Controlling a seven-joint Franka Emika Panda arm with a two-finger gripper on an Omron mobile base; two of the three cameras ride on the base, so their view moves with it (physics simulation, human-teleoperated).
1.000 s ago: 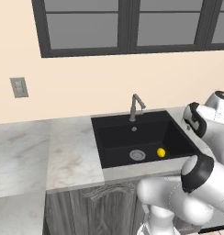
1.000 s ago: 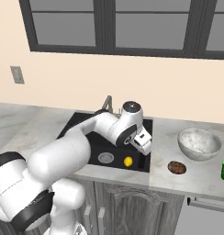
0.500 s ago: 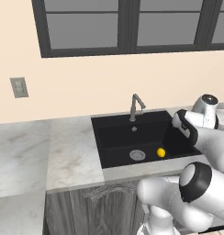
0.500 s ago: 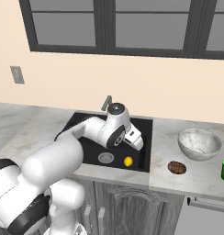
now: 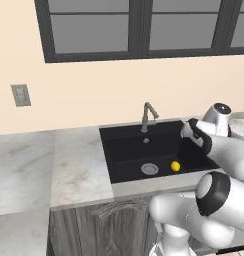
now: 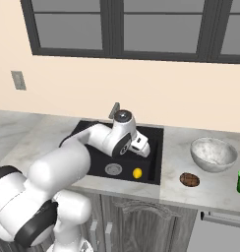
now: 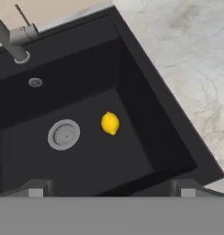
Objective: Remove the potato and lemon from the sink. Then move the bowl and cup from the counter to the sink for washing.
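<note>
Step in hand: lemon removal. Small bright yellow lemon (image 7: 109,123) lies on floor of large black rectangular sink (image 7: 146,114), just beside round grey metal drain (image 7: 64,134). Jaws fully open, empty, hovering above. Next: descend, centre over fruit, close.

Below my fingers (image 7: 35,188) the sink (image 7: 146,114) looks matt black, its drain (image 7: 63,134) dull grey metal, the lemon (image 7: 109,123) smooth, the bench (image 7: 192,59) polished marble.
</note>
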